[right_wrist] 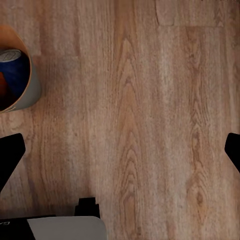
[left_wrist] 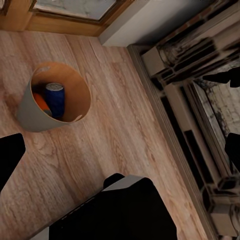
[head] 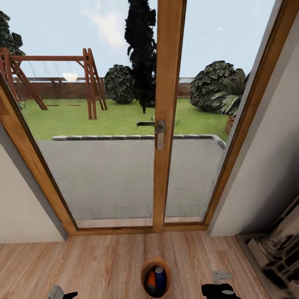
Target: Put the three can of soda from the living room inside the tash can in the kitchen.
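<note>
Between the jaws: both pairs stand wide apart over bare plank floor (right_wrist: 140, 125), gripping nothing.
Left gripper (left_wrist: 120, 155): dark finger tips at the two sides of its wrist view, floor between them; in the head view it sits low, left of the bin.
Right gripper (right_wrist: 120, 152): spread just as wide over the planks; in the head view its dark body sits low, right of the bin.
Tash can (head: 156, 277): upright on the floor between the two arms, grey outside, copper-brown inside.
Cans of soda: a dark blue can (head: 160, 279) and an orange can (head: 150, 283) stand side by side inside the bin; a third cannot be made out.
Ahead: wood-framed glass doors (head: 168, 116) with a metal handle (head: 160, 133), closing the way forward; paving, lawn and a swing frame (head: 54, 79) beyond.
Right side: a pale, dark-streaked fireplace surround (left_wrist: 200, 100) along the floor, near the bin.
</note>
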Available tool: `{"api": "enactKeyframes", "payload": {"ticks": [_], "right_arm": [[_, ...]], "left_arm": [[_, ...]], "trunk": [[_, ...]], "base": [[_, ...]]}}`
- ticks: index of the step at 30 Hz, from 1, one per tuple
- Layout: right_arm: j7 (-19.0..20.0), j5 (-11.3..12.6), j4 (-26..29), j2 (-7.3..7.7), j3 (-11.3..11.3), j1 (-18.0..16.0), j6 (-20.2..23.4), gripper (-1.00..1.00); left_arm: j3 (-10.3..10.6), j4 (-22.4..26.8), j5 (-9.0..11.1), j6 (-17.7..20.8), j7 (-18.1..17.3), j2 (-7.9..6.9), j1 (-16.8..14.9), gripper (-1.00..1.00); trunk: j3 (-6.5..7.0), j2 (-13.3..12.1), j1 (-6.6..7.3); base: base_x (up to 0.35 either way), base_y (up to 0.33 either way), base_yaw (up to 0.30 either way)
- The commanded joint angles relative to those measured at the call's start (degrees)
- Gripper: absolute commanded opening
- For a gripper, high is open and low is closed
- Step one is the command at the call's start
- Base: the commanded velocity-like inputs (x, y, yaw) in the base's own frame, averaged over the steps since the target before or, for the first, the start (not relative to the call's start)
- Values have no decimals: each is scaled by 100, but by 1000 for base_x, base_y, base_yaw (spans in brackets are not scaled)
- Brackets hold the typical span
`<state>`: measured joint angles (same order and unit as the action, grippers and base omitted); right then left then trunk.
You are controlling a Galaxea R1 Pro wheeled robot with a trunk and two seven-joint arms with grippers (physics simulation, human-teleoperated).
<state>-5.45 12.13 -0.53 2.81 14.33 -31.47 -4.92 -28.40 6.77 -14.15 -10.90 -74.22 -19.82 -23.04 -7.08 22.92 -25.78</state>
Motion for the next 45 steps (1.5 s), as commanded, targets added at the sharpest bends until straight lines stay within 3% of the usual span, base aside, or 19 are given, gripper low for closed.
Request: {"api": "enactKeyframes", "payload": {"ticks": [1,45], "right_arm": [[0,0,0,0,0,0,0,100],[0,0,-1,0,8,0,0,100]], "left_arm": [[1,0,0,0,2,2,-1,100],[1,-18,0,9,30,13,-1,100]], "trunk": [[10,-1,0],[426,-1,0]], "base": [[0,0,0],[0,0,0]]}}
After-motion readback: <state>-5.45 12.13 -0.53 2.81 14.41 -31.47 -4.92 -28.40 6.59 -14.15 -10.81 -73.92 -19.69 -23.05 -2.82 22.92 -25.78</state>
